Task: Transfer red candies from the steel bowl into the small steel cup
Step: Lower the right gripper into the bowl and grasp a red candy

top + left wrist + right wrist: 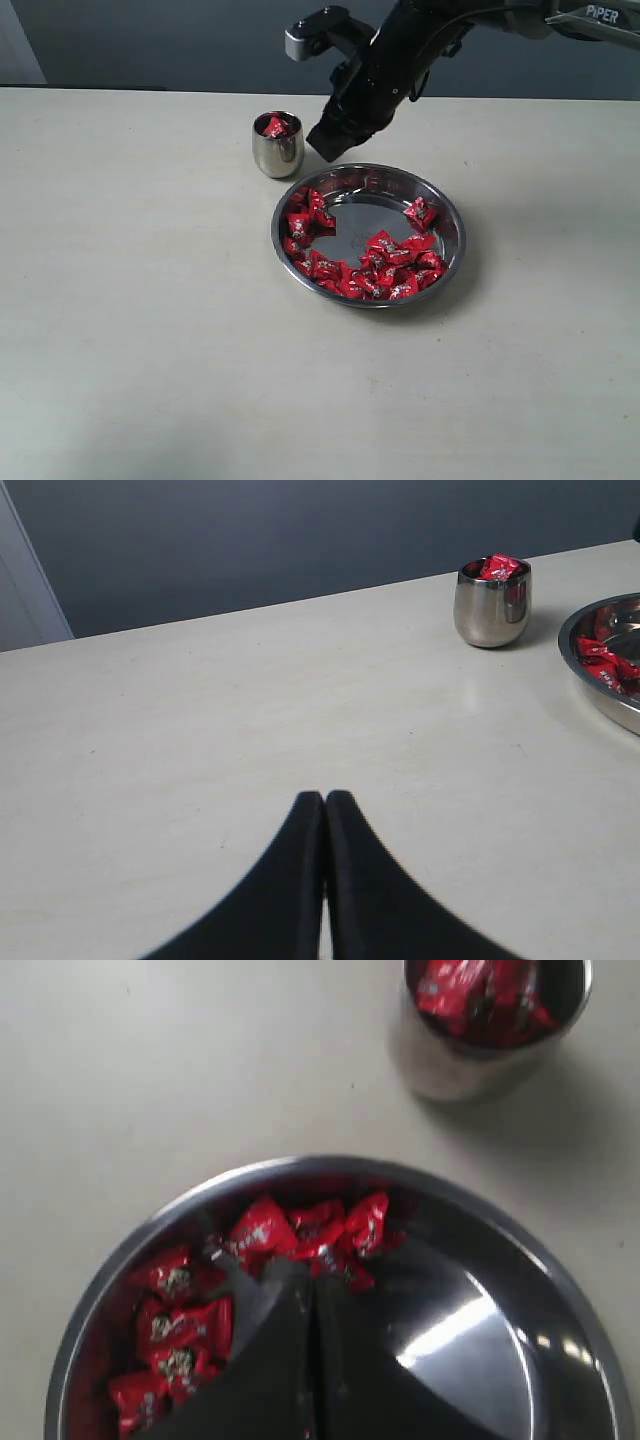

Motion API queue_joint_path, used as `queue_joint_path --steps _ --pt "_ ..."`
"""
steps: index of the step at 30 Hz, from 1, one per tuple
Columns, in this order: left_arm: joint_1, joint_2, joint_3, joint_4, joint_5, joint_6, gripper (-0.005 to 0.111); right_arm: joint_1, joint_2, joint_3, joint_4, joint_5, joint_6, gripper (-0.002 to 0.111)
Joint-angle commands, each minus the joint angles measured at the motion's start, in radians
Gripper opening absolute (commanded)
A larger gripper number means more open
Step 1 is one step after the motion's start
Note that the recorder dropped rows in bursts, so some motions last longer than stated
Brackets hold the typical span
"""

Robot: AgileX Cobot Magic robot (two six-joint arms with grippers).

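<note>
Tabletop (120, 390), pale and matt, fills the near side of the exterior view. The left gripper (324, 810) shows only in its own wrist view. It is well above that surface with its jaws pressed together on nothing, well apart from both steel vessels. That reads as parked, probably to keep out of the working arm's way.

Further in, right of the middle, sits the steel bowl (375, 183). The red candies (385, 265) are banked along its near and left walls, with a few toward the right, while the centre and far floor show bare steel. A pile against a wall should be easier to pick from, since a piece can be cornered there rather than chased across the slick floor.

Just beyond, the right gripper (330, 145) hangs above the bowl's far-left rim, tilted down, between bowl and cup. In the right wrist view its black fingers (265, 1360) meet with no gap, tips aimed at a cluster of candies by the wall. Whether a wrapper corner is nipped at the very tips I cannot tell, because they blur into the red behind them; it looks more likely empty.

Past it, the small steel cup (277, 152) stands upright on the table, near the bowl's rim but not touching. Red wrappers already show at its mouth. Setting it that close keeps each carry short. Most of the candies remain in the bowl, so the job seems far from finished. A dark wall (150, 40) closes the scene behind.
</note>
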Motion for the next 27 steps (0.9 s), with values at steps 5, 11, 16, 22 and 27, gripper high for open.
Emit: queue_joint_path --steps 5,11,16,22,27 --pt "-0.01 -0.004 -0.001 0.0 -0.007 -0.006 0.0 -0.003 0.081 0.002 -0.007 0.125 0.023 0.009" --pt "-0.01 -0.004 -0.001 0.0 -0.007 -0.006 0.0 -0.003 0.158 0.002 0.007 0.07 0.023 0.041" --pt "-0.01 -0.004 -0.001 0.0 -0.007 -0.006 0.0 -0.003 0.188 0.002 0.034 -0.054 0.023 0.041" --pt "-0.01 -0.004 -0.001 0.0 -0.007 -0.006 0.0 -0.003 0.203 0.002 0.035 -0.107 0.023 0.037" --pt "-0.01 -0.004 -0.001 0.0 -0.007 -0.006 0.0 -0.003 0.204 0.002 0.035 -0.102 0.023 0.015"
